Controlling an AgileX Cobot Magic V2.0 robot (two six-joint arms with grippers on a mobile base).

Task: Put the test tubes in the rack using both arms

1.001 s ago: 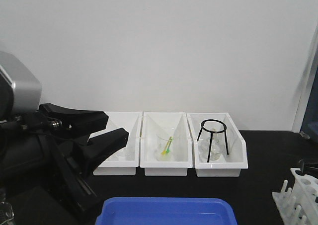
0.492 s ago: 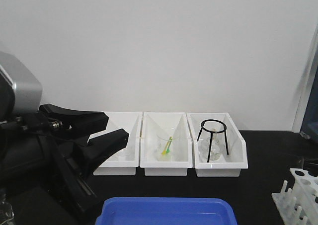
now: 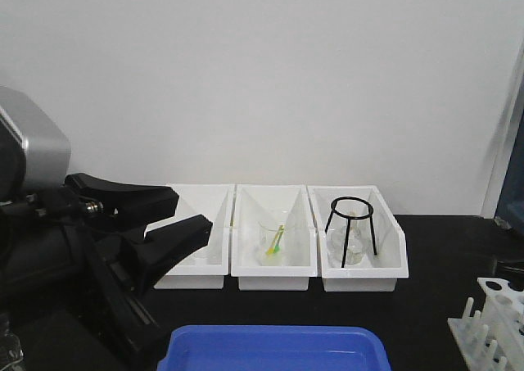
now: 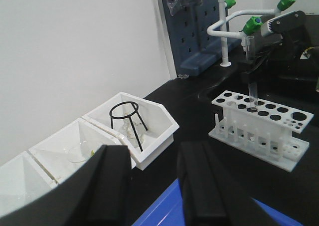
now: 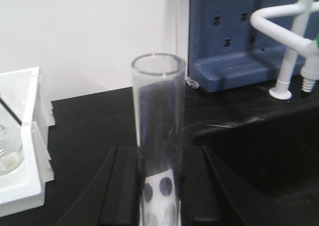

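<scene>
Left claw: the left claw (image 3: 176, 217) hangs above the left side of the tabletop (image 3: 438, 305), its two black fingers spread wide with nothing between them.
Left claw from its own camera: the fingers (image 4: 107, 186) frame the lower edge of the picture, pointing toward the rack.
Right claw: the right claw (image 5: 159, 153) is pinching a test tube (image 5: 158, 131) between its two black fingers (image 5: 122, 186).
Test tube: it stands upright with its open rim on top, clear and empty as far as I can see.
Test tube's place: from the left wrist it stands directly over the rack (image 4: 259, 121), with its lower end down at the top plate. I cannot tell whether it has entered a hole.
Rack: white, with round holes on top and pegs along the front. It sits at the right end of the tabletop, well apart from the bins.
Bins: three white bins (image 3: 274, 279) stand side by side against the wall.
Middle bin: it holds a beaker (image 3: 273, 244) with something yellow-green in it.
Right bin: it holds a black tripod ring (image 3: 350, 223) standing over some glassware.
Blue tray: the blue tray (image 3: 270, 350) lies at the near edge, in front of the bins.
Behind the rack: a white faucet (image 4: 227, 29) with green knobs, and a blue pegboard (image 4: 192, 31).
</scene>
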